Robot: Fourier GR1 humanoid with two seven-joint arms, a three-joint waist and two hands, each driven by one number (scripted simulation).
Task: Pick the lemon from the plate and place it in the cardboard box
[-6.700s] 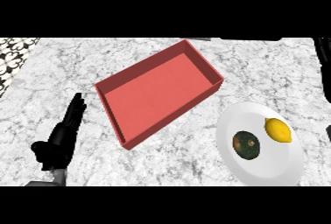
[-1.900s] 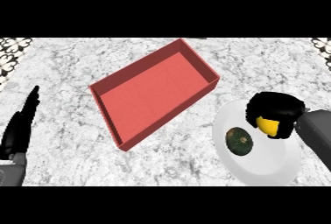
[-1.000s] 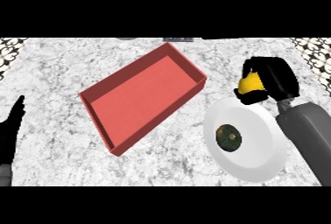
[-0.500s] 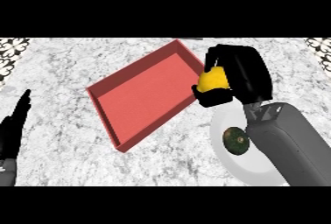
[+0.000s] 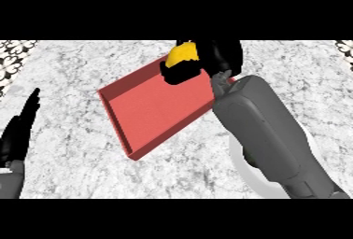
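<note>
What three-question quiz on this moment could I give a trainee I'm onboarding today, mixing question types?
1. True or false: the yellow lemon lies on the white round plate.
2. Which hand holds the lemon?
A. right hand
B. left hand
3. Fill in: the lemon is held above the far end of the shallow red ____.

Key:
1. False; the hand holds it over the box.
2. A; the left hand rests open at the view's left edge.
3. box.
</note>
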